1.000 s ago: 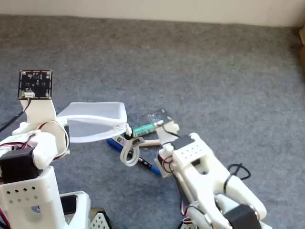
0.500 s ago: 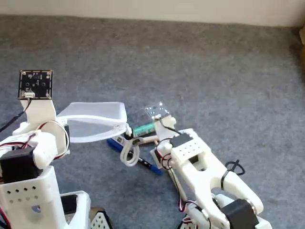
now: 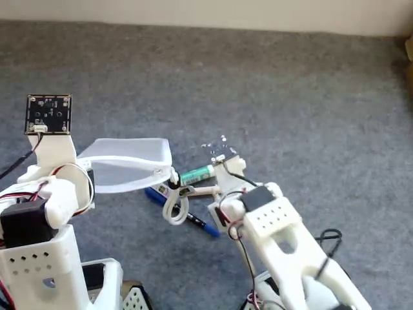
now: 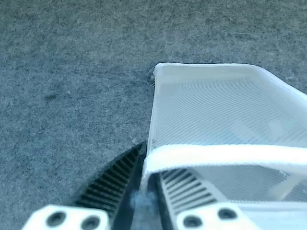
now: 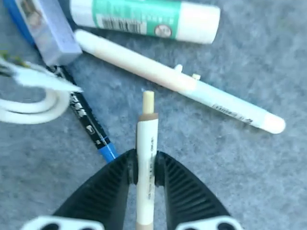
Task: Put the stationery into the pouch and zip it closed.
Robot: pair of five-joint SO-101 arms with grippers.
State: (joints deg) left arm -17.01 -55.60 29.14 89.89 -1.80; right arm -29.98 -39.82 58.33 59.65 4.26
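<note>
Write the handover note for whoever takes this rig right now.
Left gripper: shut on the pouch rim, mouth open.
Right gripper: shut on a cream pen.
On the carpet by the pouch: glue stick, white pen, blue pen, small grey-blue block.
Done: one pen gripped; nothing visibly packed.
Left: load every item, then zip closed.
</note>
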